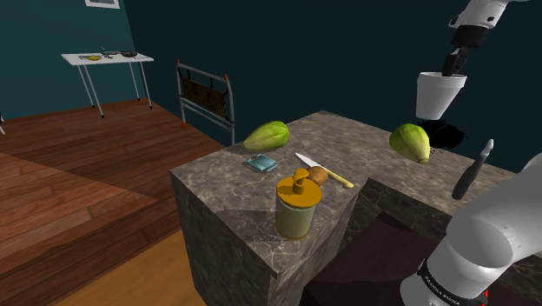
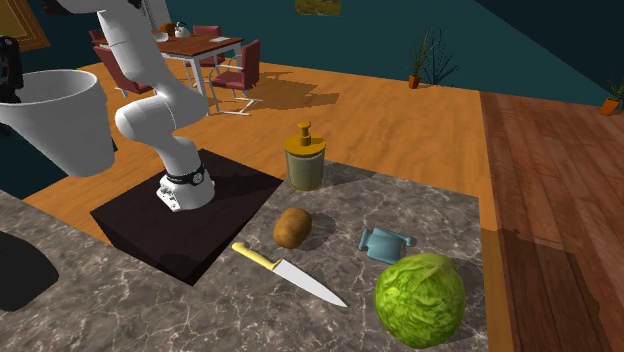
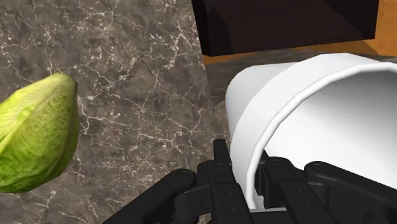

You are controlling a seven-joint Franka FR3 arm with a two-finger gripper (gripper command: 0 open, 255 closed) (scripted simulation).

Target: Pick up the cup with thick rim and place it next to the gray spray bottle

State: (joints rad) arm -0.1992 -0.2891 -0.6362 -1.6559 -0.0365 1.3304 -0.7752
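A white cup with a thick rim (image 1: 439, 94) hangs in the air above the far end of the marble counter (image 1: 226, 187). My gripper (image 1: 452, 71) is shut on its rim, one finger (image 3: 219, 162) outside the wall and the other inside. The same cup (image 2: 60, 115) and gripper (image 2: 8, 75) appear at the second exterior view's left edge, and the wrist view has the cup (image 3: 299, 108) between my gripper's (image 3: 254, 175) fingers. A squat olive-yellow bottle with a pump top (image 1: 296, 207) (image 2: 305, 160) stands upright near the counter's front edge, well away from the cup.
One green lettuce (image 1: 410, 141) (image 3: 35, 137) lies just below and beside the cup; another (image 1: 266, 136) (image 2: 420, 297) lies at the counter's other end. A yellow-handled knife (image 2: 285, 272), a potato (image 2: 292, 227) and a small blue object (image 2: 385, 243) lie between. A dark slender object (image 1: 472, 171) rises by the arm.
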